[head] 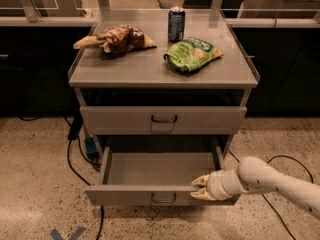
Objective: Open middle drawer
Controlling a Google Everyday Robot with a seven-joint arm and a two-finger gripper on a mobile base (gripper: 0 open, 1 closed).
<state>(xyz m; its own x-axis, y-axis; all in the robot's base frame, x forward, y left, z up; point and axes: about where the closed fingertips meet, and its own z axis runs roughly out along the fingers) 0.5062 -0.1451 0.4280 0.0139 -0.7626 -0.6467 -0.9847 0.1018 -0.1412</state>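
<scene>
That wide, shallow light-grey metal middle drawer (pixel 131 196) is pulled well out. The claw (pixel 199 188) sits at its front rim, right side. Can't tell whether it's gripping.

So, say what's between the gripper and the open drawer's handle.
Camera view: only bare light-grey metal drawer front between the gripper at its rim and the small dark wire handle.

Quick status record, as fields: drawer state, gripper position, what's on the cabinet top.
middle drawer: pulled well out, its inside floor in view
drawer above: shut
gripper: at the middle drawer's front rim, right of its handle
arm: comes in low from the right
cabinet top: soda can at the back, green chip bag in front of it, brown snack bag on the left
</scene>
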